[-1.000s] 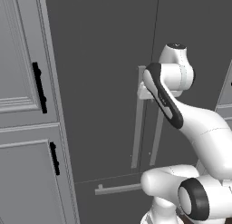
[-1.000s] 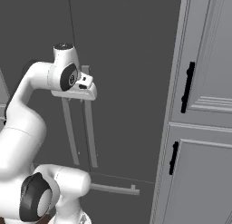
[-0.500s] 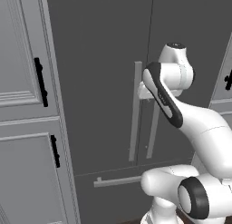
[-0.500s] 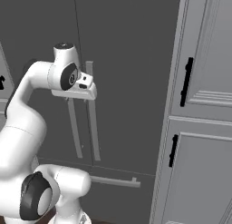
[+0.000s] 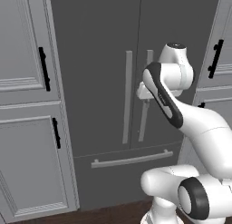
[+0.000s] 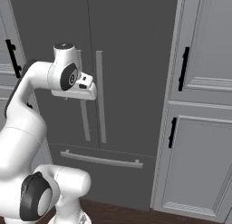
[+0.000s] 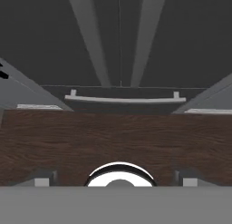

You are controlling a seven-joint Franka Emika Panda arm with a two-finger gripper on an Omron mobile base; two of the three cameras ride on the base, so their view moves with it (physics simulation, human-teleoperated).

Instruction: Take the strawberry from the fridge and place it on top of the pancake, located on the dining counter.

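- Fridge (image 5: 99, 82) dead ahead, both doors shut; two vertical bar handles (image 5: 128, 97) side by side at the centre seam, horizontal drawer handle (image 5: 132, 159) below.
- Light grey panelled cabinets (image 5: 25, 105) with black handles flanking it on both sides.
- Gripper (image 6: 81, 92) raised in front of the fridge, near the bar handles, apart from them — pointing down.
- Hand view: finger tips (image 7: 41, 178) set wide apart at the bottom corners — jaws open, nothing between them; dark wood floor (image 7: 113, 137) beneath.
- Strawberry hidden — cannot tell where it lies.
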